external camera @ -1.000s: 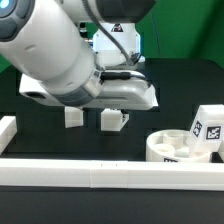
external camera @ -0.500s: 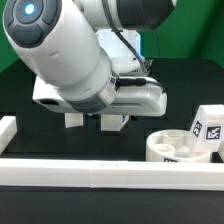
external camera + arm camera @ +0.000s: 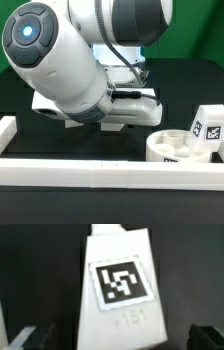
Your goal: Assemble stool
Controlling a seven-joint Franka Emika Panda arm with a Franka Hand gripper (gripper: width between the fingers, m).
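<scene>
Leg block [image 3: 115,286], likely light, stiff, smooth plastic, lay on the bench [image 3: 30,280] between the released claw [image 3: 118,336] tips, untouched; its long parallel sides looked the best hold.

The stool's seat [image 3: 172,148] was a short white round drum, sockets facing up, sitting on the black worktop [image 3: 185,85] over at the exterior view's right. A white leg block [image 3: 207,131] with black-and-white square tags stood on top of it, in its right-hand socket. The wrist view was filled by a second leg block [image 3: 118,308], white and flat-faced. It narrowed toward one end and had one square tag facing up.
</scene>
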